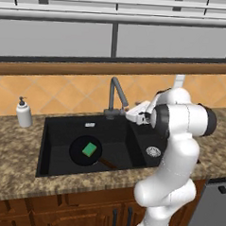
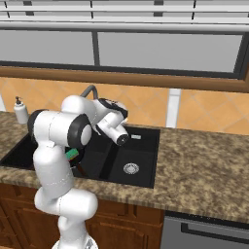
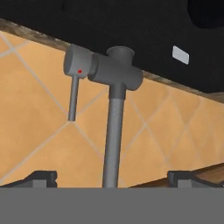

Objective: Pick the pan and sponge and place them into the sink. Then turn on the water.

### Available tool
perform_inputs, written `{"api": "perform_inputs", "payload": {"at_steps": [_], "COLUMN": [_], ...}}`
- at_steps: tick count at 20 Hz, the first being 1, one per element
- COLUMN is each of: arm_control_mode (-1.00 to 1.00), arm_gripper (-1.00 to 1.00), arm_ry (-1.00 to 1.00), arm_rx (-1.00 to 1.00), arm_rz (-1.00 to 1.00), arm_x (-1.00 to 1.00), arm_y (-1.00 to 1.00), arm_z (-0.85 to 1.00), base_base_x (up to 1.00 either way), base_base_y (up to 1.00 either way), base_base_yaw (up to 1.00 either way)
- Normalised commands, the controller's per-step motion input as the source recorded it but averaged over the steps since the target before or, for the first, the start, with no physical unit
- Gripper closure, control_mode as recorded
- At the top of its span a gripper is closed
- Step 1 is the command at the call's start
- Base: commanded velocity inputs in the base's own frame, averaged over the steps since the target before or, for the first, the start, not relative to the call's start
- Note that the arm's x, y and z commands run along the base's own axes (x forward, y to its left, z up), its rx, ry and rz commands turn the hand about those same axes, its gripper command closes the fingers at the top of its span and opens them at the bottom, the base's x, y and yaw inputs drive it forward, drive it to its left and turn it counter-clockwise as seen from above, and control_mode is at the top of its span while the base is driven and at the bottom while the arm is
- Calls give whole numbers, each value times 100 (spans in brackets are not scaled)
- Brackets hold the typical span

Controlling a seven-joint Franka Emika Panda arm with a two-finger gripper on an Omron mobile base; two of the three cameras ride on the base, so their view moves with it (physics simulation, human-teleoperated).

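Note:
The black pan (image 1: pixel 79 154) lies in the large basin of the sink (image 1: pixel 61 130), its brown handle (image 1: pixel 108 163) pointing right. The green sponge (image 1: pixel 89 149) rests inside the pan, and a corner of the sponge (image 2: pixel 73 154) peeks out beside my arm. My gripper (image 1: pixel 127 111) hovers just right of the base of the grey faucet (image 1: pixel 117 94). In the hand view my gripper (image 3: pixel 114 177) is open. The faucet neck (image 3: pixel 113 135) runs between the fingertips (image 3: pixel 41 177), and the thin lever (image 3: pixel 73 98) hangs off the faucet body (image 3: pixel 116 70). The water is out of view.
A white soap dispenser (image 1: pixel 24 113) stands on the granite counter left of the sink. The small basin with its silver drain (image 1: pixel 153 151) lies under my arm. An orange tiled wall rises behind the faucet. A grey appliance front (image 1: pixel 213 211) sits at lower right.

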Motion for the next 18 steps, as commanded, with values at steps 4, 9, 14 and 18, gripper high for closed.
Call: {"api": "perform_inputs", "payload": {"at_steps": [4, 9, 14, 18], "arm_control_mode": [-100, -100, -100, -100], "arm_gripper": [-100, -100, -100, -100], "arm_ry": [0, 0, 0, 0], "arm_rx": [0, 0, 0, 0], "arm_rz": [0, 0, 0, 0], "arm_x": [44, 51, 50, 52], "arm_y": [8, 3, 0, 0], "arm_z": [-10, -21, -37, -23], "base_base_x": [0, 0, 0, 0], "base_base_y": [0, 0, 0, 0], "base_base_yaw": [0, 0, 0, 0]}}
